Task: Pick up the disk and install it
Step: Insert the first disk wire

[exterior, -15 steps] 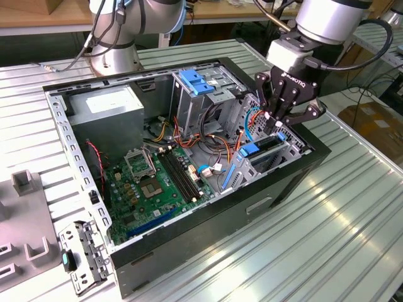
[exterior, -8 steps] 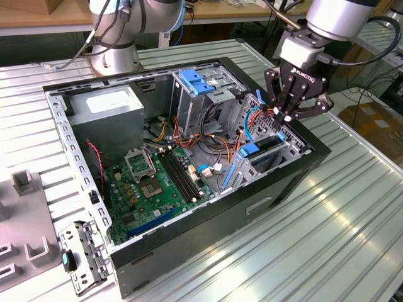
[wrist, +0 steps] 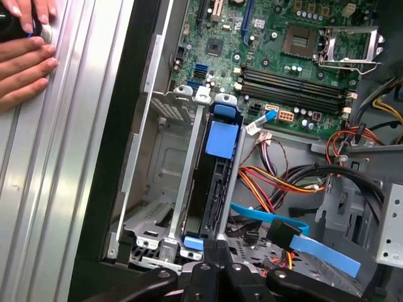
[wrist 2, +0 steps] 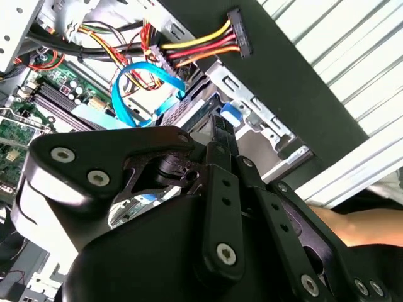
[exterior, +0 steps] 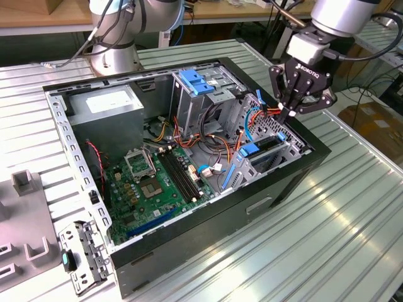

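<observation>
The disk stands on edge in a slot of the metal drive bay at the open computer case's corner on the exterior view's right. A blue tab caps its end. In the first wrist view the disk is a dark slab between silver rails, its blue tab toward the motherboard. My gripper hangs just above the bay's outer end, fingers together and holding nothing. In both wrist views the fingertips point down at the disk's end nearest the case wall.
Red, yellow and blue cables cross beside the bay. The case also holds a motherboard, a grey power supply and a tall cage with a blue tab. A person's hand rests on the table outside the case.
</observation>
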Available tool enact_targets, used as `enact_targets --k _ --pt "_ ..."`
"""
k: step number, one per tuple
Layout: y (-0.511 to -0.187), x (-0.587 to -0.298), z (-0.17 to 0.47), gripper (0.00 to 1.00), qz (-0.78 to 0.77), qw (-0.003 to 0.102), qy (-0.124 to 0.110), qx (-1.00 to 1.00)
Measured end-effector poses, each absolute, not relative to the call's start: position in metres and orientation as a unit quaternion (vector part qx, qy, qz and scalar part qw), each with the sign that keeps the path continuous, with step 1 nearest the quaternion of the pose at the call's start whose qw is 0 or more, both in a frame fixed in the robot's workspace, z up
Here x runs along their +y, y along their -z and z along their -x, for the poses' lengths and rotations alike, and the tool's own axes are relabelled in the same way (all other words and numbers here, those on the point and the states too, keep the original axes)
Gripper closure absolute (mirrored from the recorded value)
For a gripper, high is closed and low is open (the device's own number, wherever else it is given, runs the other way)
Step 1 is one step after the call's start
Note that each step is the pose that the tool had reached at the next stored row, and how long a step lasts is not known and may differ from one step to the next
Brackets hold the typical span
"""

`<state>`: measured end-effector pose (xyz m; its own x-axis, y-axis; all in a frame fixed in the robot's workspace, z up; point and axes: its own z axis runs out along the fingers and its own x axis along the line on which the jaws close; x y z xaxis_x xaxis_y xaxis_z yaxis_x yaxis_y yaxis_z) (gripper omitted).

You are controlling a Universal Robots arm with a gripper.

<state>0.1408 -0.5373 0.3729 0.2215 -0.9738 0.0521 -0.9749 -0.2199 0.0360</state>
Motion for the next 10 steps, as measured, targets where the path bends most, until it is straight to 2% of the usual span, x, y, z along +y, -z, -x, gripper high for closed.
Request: enact_targets --k 5,10 --pt "-0.3768 -0.5345 -0.1423 0.89 -0.795 0.030 -0.007 -0.606" --pt "-0.3780 -0.5342 -0.1453 0.89 -0.812 0.024 -0.003 -0.583"
